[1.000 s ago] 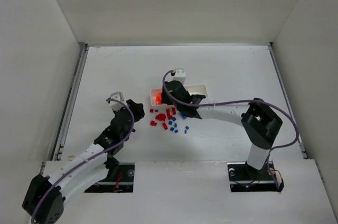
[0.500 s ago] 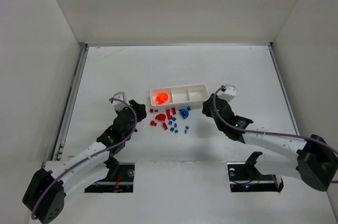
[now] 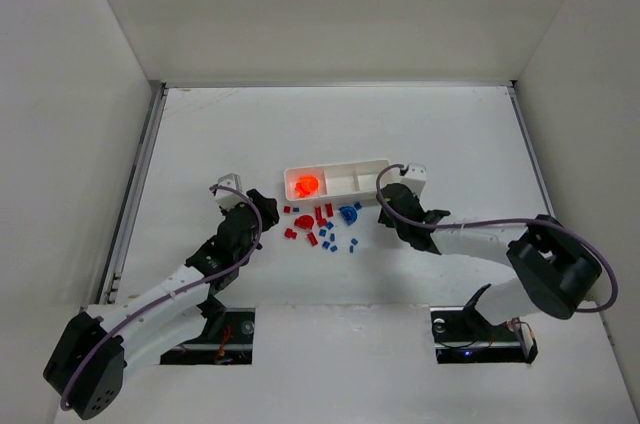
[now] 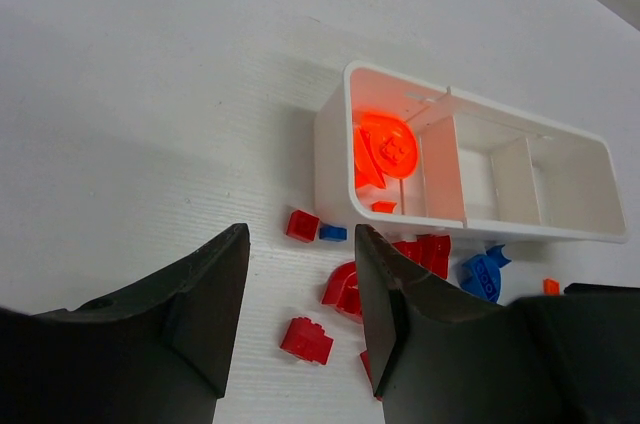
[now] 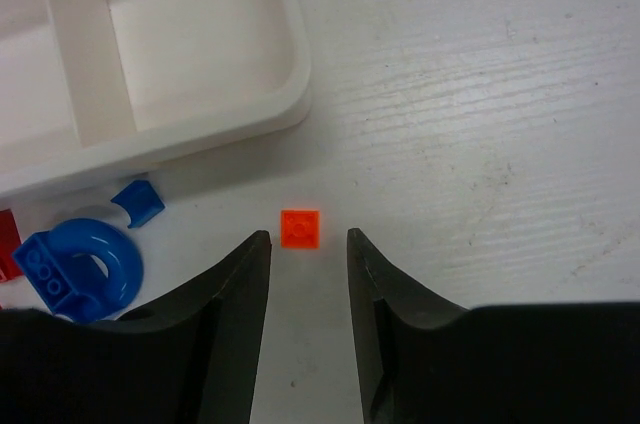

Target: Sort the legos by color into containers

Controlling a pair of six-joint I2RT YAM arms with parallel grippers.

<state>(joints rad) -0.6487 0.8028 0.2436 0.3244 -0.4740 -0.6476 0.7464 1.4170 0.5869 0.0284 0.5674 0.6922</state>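
Right tool (image 5: 307, 242) spread near orange lego (image 5: 301, 227); left tool (image 4: 300, 242) spread; white table (image 3: 450, 124), white walls (image 3: 330, 4).

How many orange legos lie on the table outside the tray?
1: a small orange square on the table, near the tray's end corner, right at the gap of the open right gripper. Others may be hidden from view.

No readable writing in any view.
No lettering, label, brand mark or number can be made out on the legos (image 4: 307, 338), the white tray (image 4: 335, 159) or the worktop (image 3: 230, 134); the brick studs are too small to read.
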